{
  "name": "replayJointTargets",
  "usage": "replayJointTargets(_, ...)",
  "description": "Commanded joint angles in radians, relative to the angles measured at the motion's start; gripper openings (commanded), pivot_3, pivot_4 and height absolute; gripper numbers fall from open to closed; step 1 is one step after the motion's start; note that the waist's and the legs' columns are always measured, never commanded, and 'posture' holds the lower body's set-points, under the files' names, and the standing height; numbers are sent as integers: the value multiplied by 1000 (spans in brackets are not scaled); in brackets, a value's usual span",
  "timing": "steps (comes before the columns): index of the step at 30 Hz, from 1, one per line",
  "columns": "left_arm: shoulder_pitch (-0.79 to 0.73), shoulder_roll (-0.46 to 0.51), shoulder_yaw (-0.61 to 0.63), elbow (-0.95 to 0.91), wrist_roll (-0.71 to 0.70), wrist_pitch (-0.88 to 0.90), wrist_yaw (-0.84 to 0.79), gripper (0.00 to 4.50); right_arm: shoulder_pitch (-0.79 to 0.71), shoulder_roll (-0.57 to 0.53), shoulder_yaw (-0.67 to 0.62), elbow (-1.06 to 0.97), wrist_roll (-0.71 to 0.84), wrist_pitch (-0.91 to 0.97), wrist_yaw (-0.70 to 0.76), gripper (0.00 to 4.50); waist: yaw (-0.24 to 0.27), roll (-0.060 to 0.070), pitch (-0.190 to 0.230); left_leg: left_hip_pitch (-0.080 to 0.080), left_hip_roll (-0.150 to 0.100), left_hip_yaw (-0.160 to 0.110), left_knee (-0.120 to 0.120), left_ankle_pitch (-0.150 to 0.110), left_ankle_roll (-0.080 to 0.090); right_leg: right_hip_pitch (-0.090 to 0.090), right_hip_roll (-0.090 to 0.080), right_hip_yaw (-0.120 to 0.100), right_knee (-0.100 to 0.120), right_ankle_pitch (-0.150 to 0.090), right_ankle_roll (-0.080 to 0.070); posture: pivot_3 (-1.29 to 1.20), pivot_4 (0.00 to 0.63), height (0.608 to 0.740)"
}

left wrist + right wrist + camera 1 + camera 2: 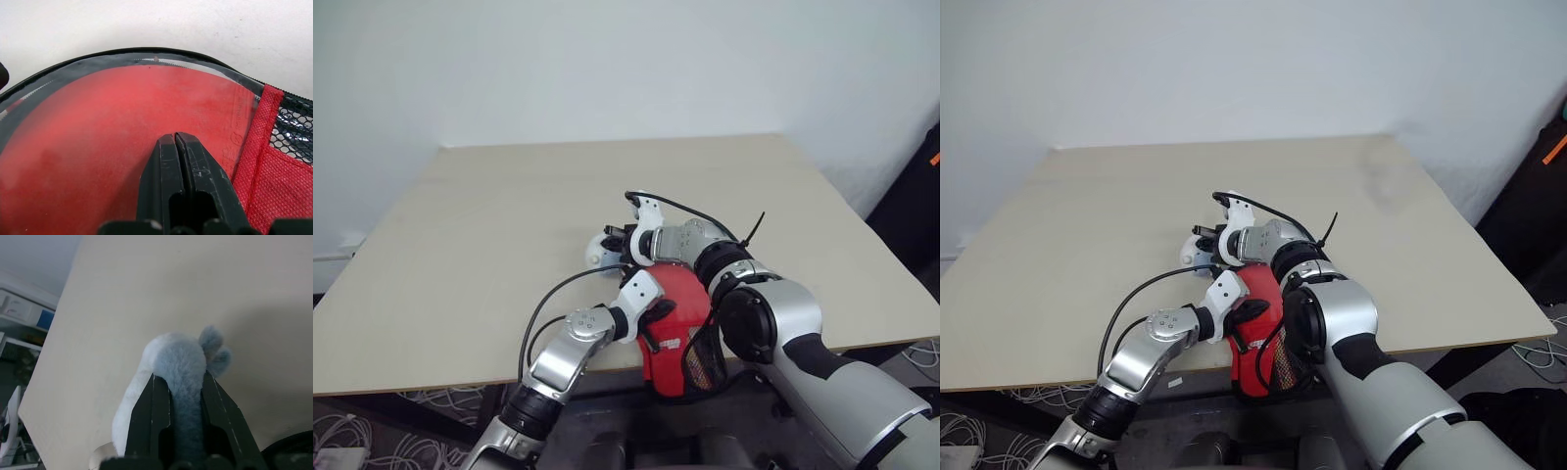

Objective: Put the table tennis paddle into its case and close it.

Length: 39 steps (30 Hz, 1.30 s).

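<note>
Left hand closed, pressing case (paddle inside); right hand grips plush toy.

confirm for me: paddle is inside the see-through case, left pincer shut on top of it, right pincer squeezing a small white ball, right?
One thing is wrong: the right pincer is shut on a fluffy pale plush charm, not a ball, as the right wrist view shows. The rest holds: the paddle lies inside the case, with the left pincer shut over it.
</note>
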Motion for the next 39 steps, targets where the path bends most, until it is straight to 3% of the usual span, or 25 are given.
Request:
replayJointTargets(1, 1, 14, 27, 7, 6, 2, 8, 0, -17, -24, -27, -47, 29, -38, 2, 143, 0, 0, 0, 0, 0, 0, 0, 0, 0, 0, 0, 0, 0, 0, 0, 0, 0, 740)
replayJointTargets(12, 1, -2, 19, 10, 13, 9, 10, 0, 6, -50, -144, -31, 88, -152, -190, 143, 1, 0, 0, 0, 0, 0, 0, 0, 0, 0, 0, 0, 0, 0, 0, 0, 0, 740)
replayJointTargets(17, -2, -1, 15, 13, 13, 10, 8, 0, 19, -55, -114, -35, 40, -274, -247, 143, 1, 0, 0, 0, 0, 0, 0, 0, 0, 0, 0, 0, 0, 0, 0, 0, 0, 740)
replayJointTargets(24, -6, -2, 12, 18, 13, 8, 4, 0, 31, -71, -90, -24, 21, -270, -255, 143, 1, 0, 0, 0, 0, 0, 0, 0, 0, 0, 0, 0, 0, 0, 0, 0, 0, 740)
replayJointTargets(25, -6, -2, 11, 18, 13, 8, 3, 0, 31, -72, -83, -24, 16, -260, -244, 861, 1, 0, 0, 0, 0, 0, 0, 0, 0, 0, 0, 0, 0, 0, 0, 0, 0, 740)
replayJointTargets(32, -11, -7, 5, 26, 18, 4, 2, 0, 34, -66, 22, -25, -58, -183, -145, 3191, 1, 0, 0, 0, 0, 0, 0, 0, 0, 1, 0, 0, -1, 0, 0, 0, 0, 740)
replayJointTargets(35, -12, -7, 4, 28, 19, 2, 1, 0, 19, -63, 111, -37, -123, -184, -8, 4182, 0, 0, 0, 0, 0, 0, 0, 0, 0, 1, 0, 0, -1, 0, 0, 0, 0, 740)
replayJointTargets(39, -11, -8, 4, 29, 19, 3, 0, 0, -14, -74, 201, -51, -196, -257, 75, 4182, 0, 0, 0, 0, 0, 0, 0, 0, 0, 0, 0, 0, 0, 0, 0, 0, 0, 740)
